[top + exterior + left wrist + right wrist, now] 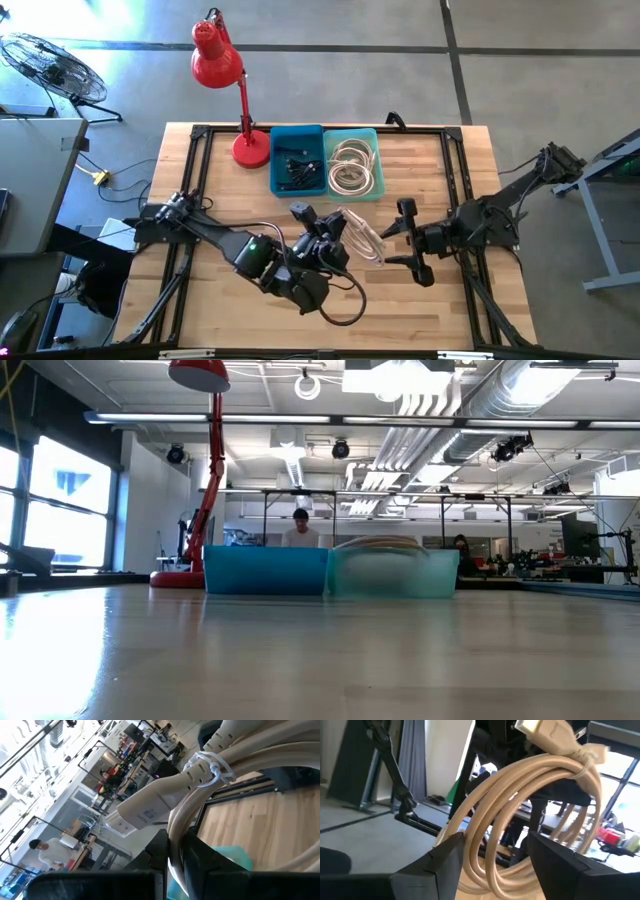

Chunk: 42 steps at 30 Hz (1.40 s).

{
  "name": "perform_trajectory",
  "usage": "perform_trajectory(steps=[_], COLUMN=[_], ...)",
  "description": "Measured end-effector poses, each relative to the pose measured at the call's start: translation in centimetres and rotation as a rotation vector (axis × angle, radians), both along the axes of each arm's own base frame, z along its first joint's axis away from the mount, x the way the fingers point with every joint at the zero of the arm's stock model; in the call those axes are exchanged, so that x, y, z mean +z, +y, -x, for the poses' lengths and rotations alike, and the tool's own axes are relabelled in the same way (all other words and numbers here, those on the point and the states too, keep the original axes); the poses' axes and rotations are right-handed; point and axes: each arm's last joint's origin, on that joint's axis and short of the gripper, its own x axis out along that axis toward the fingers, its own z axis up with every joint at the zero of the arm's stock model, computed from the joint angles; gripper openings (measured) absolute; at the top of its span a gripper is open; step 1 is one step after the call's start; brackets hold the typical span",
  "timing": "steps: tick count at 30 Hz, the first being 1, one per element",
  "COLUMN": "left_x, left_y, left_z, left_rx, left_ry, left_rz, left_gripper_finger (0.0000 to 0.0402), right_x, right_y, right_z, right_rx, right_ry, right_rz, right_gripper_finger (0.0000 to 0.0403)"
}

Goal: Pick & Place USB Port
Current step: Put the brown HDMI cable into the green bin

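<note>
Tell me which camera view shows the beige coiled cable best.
The right wrist view: the beige coiled cable fills it, loops, tie and plug clear. The left wrist view shows the plug and the left gripper pinching a strand; the high view shows it small; the low view misses it.

- The left arm (215, 237) is black, made of thick round parts joined together.
- A tiny green light (253, 241) glows on it.
- A thin black cable (345, 316) loops out near its wrist.
- The right arm (490, 218) is black too, with thin rods.
- The right hand (404, 238) has two flat, dark fingers (437, 862).
</note>
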Motion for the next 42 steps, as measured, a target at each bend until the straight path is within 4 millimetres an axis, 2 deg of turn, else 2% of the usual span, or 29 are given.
perform_trajectory(steps=[6, 11, 14, 17, 20, 25, 28, 32, 35, 39, 42], left_x=[-1.1, -1.3, -1.3, -1.2, -1.2, -1.3, -1.3, -1.6, -2.3, -3.4, -3.4], left_y=[0.8, 1.4, 1.3, 1.3, 1.3, 1.0, 0.1, -2.3, -4.5, -6.8, -8.3], left_z=[-1.4, -1.8, -1.8, -1.7, -1.8, -1.7, -1.3, 0.2, 2.1, 4.3, 5.9], left_rx=[0.011, -0.007, -0.006, 0.001, -0.001, -0.032, -0.07, -0.128, -0.187, -0.231, -0.243], left_ry=[0.022, 0.051, 0.057, 0.07, 0.071, 0.082, 0.098, 0.147, 0.218, 0.212, 0.179], left_rz=[0.002, 0.005, -0.004, -0.024, -0.024, -0.016, -0.021, -0.056, -0.09, -0.039, -0.046], left_gripper_finger=[0.0027, 0.0027, 0.0027, 0.003, 0.0066, 0.0137, 0.0168, 0.0193, 0.02, 0.0201, 0.0201], right_x=[-0.2, -0.4, -0.6, -0.7, -0.8, -0.9, -1.1, -1.3, -1.3, -0.7, -0.4], right_y=[-0.9, -1.4, -1.5, -1.5, -1.5, -1.6, -1.6, -1.9, -2.3, -3.2, -3.8], right_z=[-0.5, -0.8, -0.8, -0.9, -0.9, -0.9, -0.9, -0.7, -0.2, 0.8, 1.4], right_rx=[0.012, 0.009, 0.001, -0.011, -0.013, -0.061, -0.07, -0.118, -0.184, -0.319, -0.423], right_ry=[0.031, 0.063, 0.074, 0.073, 0.07, 0.086, 0.099, 0.119, 0.152, 0.16, 0.158], right_rz=[-0.051, -0.064, -0.036, 0.003, 0.034, 0.039, 0.078, 0.105, 0.118, 0.079, 0.101], right_gripper_finger=[0.0208, 0.0192, 0.0157, 0.0093, 0.0023, 0.0017, 0.001, 0.0009, 0.0008, 0.0008, 0.0008])
